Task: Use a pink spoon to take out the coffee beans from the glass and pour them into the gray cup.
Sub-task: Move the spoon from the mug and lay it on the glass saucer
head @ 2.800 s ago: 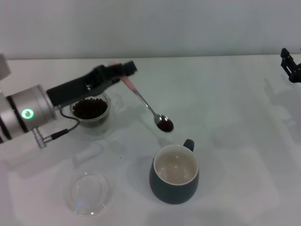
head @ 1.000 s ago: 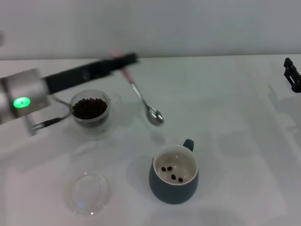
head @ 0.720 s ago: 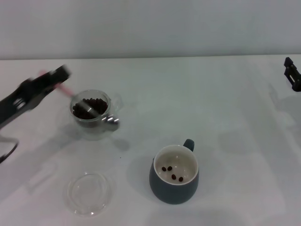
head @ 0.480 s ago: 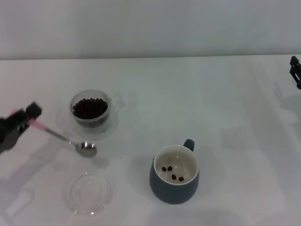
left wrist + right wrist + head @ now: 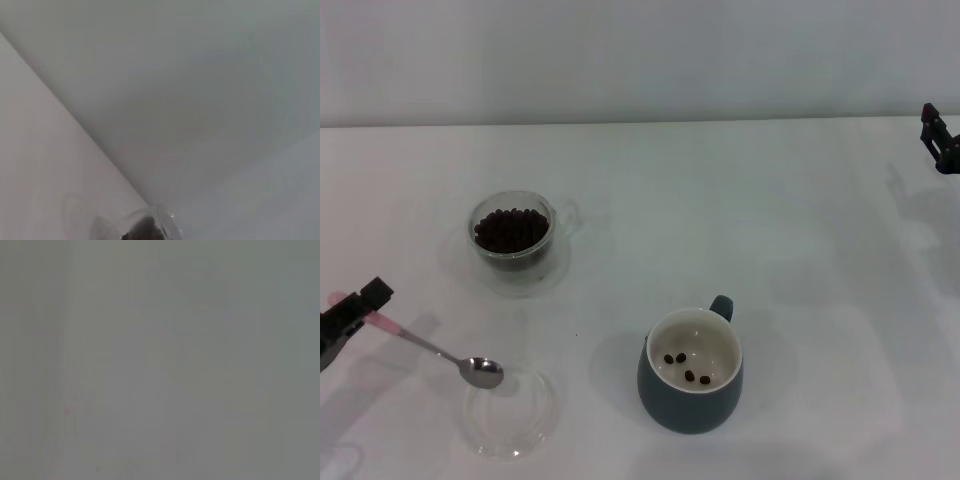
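**Spoon carried away from the glass after one pour**

White table (image 5: pixel 790 230) fills the head view, with a pale wall behind it. Near the front of it stands the gray cup (image 5: pixel 691 393), and four coffee beans (image 5: pixel 681 365) are seen on its cream inside; a few seconds ago the cup was empty, so one spoonful has been delivered. The glass (image 5: pixel 514 235) stands farther back to the left, well apart from the cup, and is filled with beans almost to the rim. A shallow clear dish (image 5: pixel 510 412) lies at the front left.

Since the pour, the pink spoon (image 5: pixel 430 349) has been swept past the glass to the left front edge. Its empty metal bowl is now held just over the rim of the dish. It is judged that the scooping is finished and that the spoon is about to be set down in the dish.

The left gripper (image 5: pixel 342 320) is seen only partly at the left edge, closed on the pink handle end. The right gripper (image 5: pixel 940 140) is parked at the far right edge; its fingers cannot be told.
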Motion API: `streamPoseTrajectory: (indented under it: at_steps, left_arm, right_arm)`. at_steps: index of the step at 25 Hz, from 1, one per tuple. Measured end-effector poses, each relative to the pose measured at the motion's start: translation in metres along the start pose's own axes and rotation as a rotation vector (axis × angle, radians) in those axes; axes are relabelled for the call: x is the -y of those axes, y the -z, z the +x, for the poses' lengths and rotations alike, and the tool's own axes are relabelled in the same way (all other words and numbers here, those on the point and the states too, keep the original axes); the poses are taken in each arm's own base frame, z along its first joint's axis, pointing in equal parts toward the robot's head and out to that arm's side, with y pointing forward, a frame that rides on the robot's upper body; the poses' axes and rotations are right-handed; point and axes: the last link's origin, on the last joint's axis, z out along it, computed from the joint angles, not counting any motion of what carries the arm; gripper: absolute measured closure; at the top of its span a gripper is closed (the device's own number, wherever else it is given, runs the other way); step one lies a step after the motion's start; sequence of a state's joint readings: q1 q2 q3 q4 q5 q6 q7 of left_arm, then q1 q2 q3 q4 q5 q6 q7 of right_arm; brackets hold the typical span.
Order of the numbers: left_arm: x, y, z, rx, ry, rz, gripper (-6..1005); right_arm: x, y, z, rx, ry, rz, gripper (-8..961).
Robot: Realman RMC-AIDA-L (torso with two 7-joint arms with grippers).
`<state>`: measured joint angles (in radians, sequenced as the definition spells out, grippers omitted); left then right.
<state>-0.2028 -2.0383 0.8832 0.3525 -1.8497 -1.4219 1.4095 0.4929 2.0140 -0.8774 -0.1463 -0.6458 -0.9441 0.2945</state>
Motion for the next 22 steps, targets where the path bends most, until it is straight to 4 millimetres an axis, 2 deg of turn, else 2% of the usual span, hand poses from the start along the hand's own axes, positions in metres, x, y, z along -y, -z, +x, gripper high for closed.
streamPoseTrajectory:
  at_steps: [8, 22]
  left_arm:
    - [0.011, -0.007, -0.011, 0.037, -0.021, 0.081, 858]
    - [0.012, -0.031, -0.027, 0.160, -0.091, 0.100, 854]
  right_arm:
    - [-0.002, -0.004, -0.003, 0.003, 0.002, -0.005, 401]
    - [-0.003, -0.009, -0.006, 0.006, 0.006, -0.010, 402]
